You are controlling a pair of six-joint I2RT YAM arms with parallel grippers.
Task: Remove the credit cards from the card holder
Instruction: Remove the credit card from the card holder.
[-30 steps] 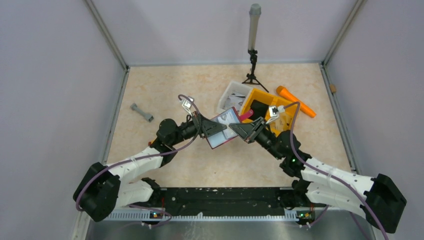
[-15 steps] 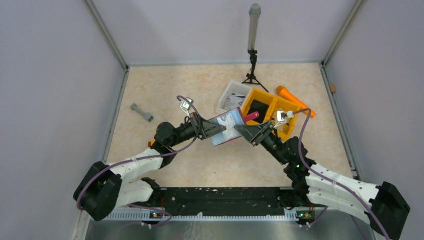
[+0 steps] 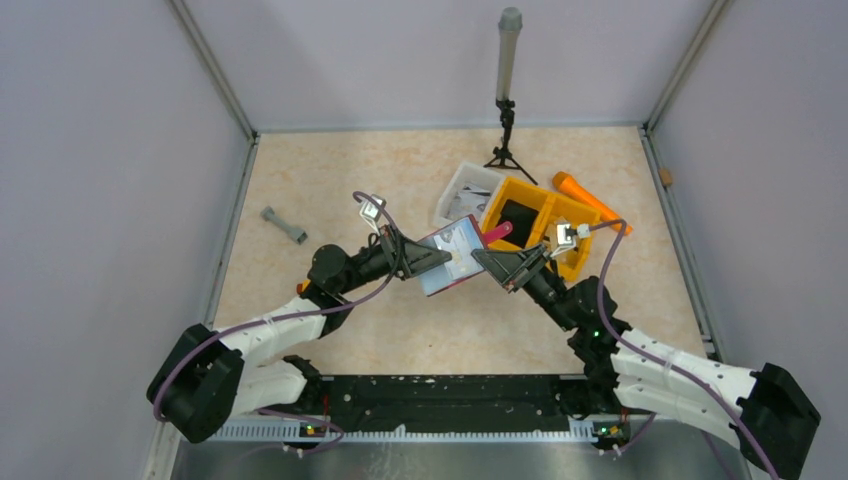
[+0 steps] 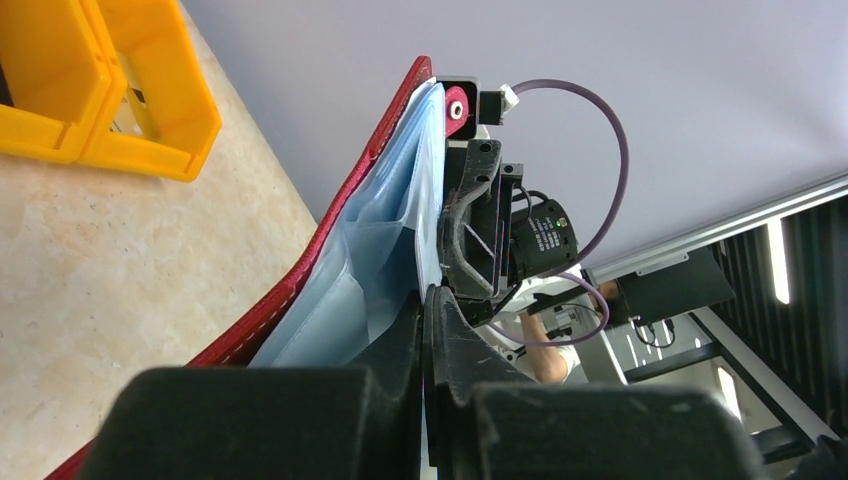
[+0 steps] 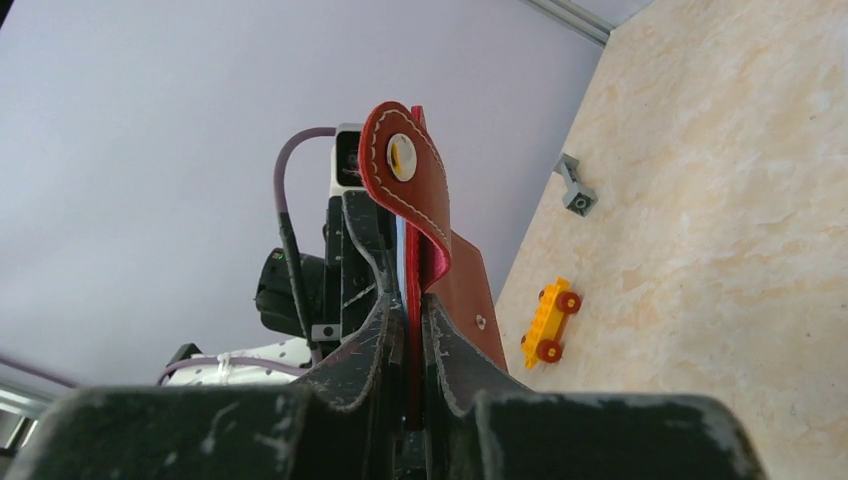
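The dark red card holder [image 3: 462, 281] hangs above the table's middle, held between both arms. Its pale blue inside [image 3: 452, 256] faces up. My left gripper [image 3: 428, 262] is shut on the holder's left side. In the left wrist view its jaws [image 4: 428, 300] pinch a thin pale layer beside the red cover [image 4: 300, 280]. My right gripper [image 3: 482, 262] is shut on the right edge, with red leather [image 5: 413, 300] between its fingers and the snap tab [image 5: 410, 190] curling above. I cannot tell the credit cards apart from the pale lining.
A yellow-orange divided bin [image 3: 545, 215] and a white tray [image 3: 462, 190] stand just behind the holder. An orange tool [image 3: 590, 200] lies behind the bin. A tripod [image 3: 507, 100] stands at the back. A grey piece [image 3: 284, 225] lies left, and a yellow toy car [image 5: 548, 322] sits on the table.
The right gripper opened briefly and shut again on the holder's right edge, its arm shifting right. The left gripper closed fully. The holder moved slightly up and right.
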